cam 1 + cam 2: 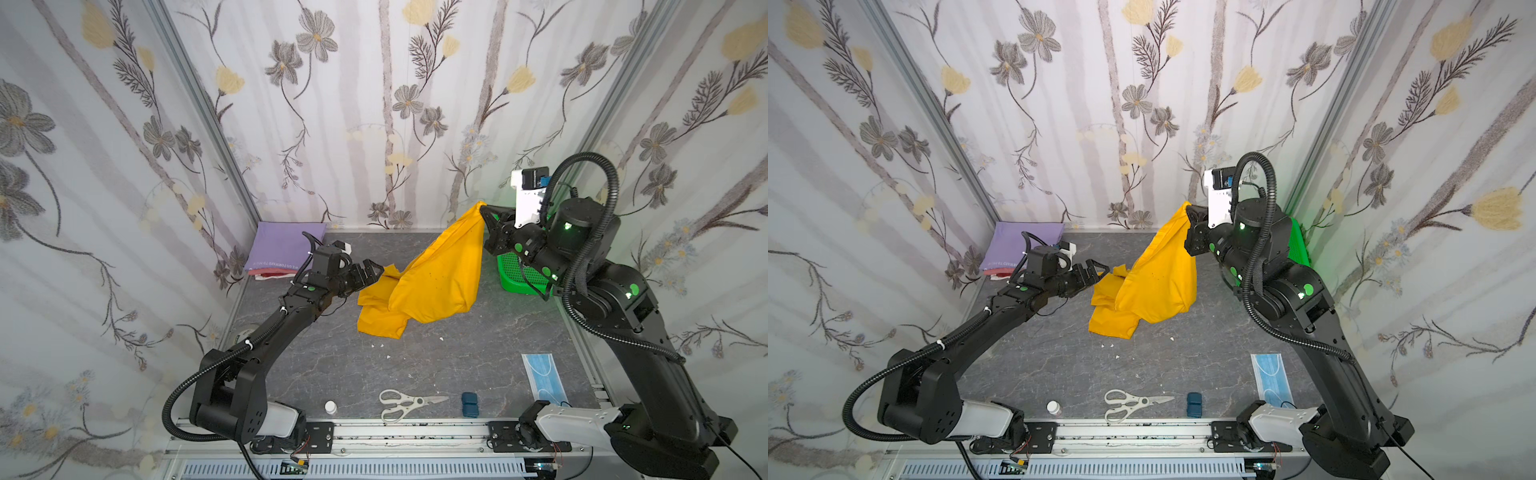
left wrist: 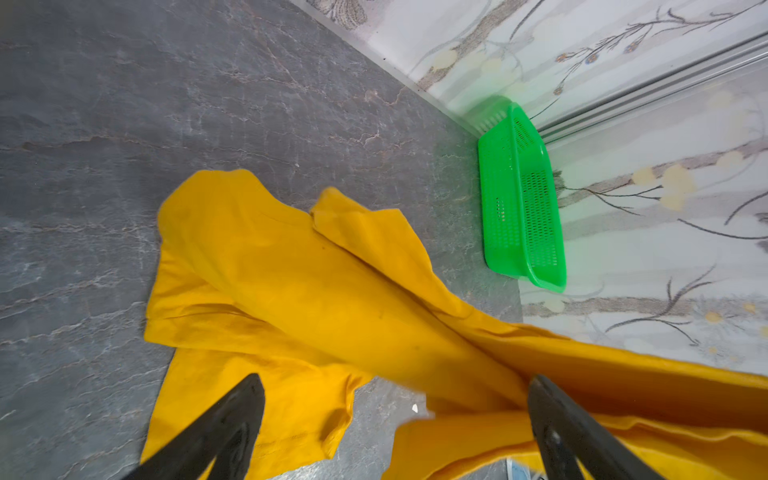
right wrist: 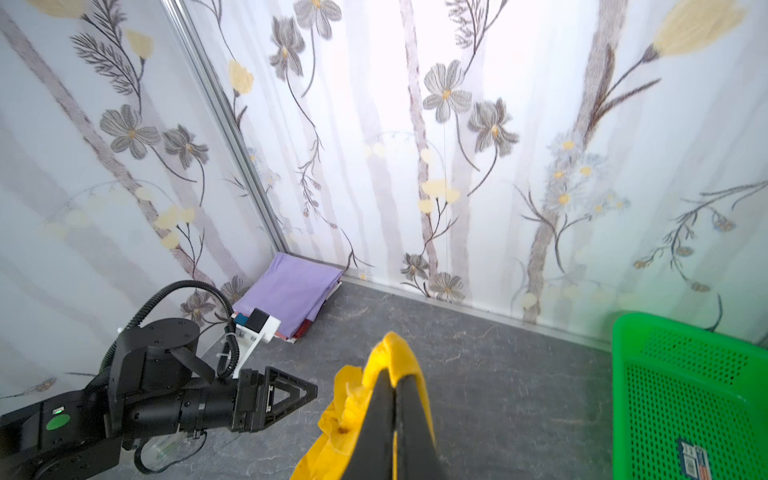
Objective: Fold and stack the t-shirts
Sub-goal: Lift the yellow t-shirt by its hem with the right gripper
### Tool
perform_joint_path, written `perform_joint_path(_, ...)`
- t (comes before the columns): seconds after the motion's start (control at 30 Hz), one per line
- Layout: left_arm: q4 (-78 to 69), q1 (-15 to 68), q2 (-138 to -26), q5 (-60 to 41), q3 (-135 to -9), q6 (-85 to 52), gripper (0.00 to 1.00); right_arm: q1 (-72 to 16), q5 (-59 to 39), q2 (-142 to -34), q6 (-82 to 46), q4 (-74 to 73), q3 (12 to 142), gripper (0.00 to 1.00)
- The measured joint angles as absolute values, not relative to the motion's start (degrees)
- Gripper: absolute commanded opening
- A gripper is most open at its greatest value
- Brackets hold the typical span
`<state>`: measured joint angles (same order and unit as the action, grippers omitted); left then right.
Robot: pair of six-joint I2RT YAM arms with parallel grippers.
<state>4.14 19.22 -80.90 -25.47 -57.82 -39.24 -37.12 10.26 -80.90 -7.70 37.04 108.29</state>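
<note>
While both top views lay out the whole table [image 1: 436, 365], it's the right wrist camera that settles the grip. The right claw [image 3: 392, 374] is clenched on a bunched corner of the yellow t-shirt [image 3: 353, 415], with cloth wrapped over its tips. That same view catches a small label [image 3: 692, 457] inside the green basket [image 3: 685, 395], which no other camera shows.

Over to the left wrist camera: the left claw [image 2: 395, 377] is spread wide, released, with yellow cloth filling the gap ahead of it. Whether its fingers [image 2: 232, 419] touch the fabric, I can't tell. In a top view, its tips sit right at the shirt's near flap.

Poses now. The right arm is reared up, claw high near the back wall, and the shirt hangs down from it on a slant. The shirt's lower half is crumpled on the middle of the table. The left arm stretches low from the front left corner, forearm nearly level, claw pointing across at the cloth.

The count: two arms and one yellow shirt in play. One folded pile sits in the back left corner, with the lavender t-shirt [image 1: 282, 245] on top and a red t-shirt [image 1: 270, 272] edge peeking beneath. There's one basket in the back right corner. Along the front lie one face mask [image 1: 542, 376], one pair of scissors [image 1: 401, 404], one white bottle [image 1: 330, 407] and one blue block [image 1: 469, 404].
</note>
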Motion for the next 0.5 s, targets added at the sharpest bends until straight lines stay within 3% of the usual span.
perform_joint_path(0.27, 4.1, 18.7, -84.1, -27.6, -59.4, -42.6, 1.0, -37.1, 8.9, -81.3, -3.9, 41.3, 114.1, 0.0)
perform_joint_path(0.5, -5.2, 19.8, -85.6, -36.3, -55.0, -46.1, 1.0, -36.7, 8.9, -80.3, -3.4, 43.2, 113.8, 0.0)
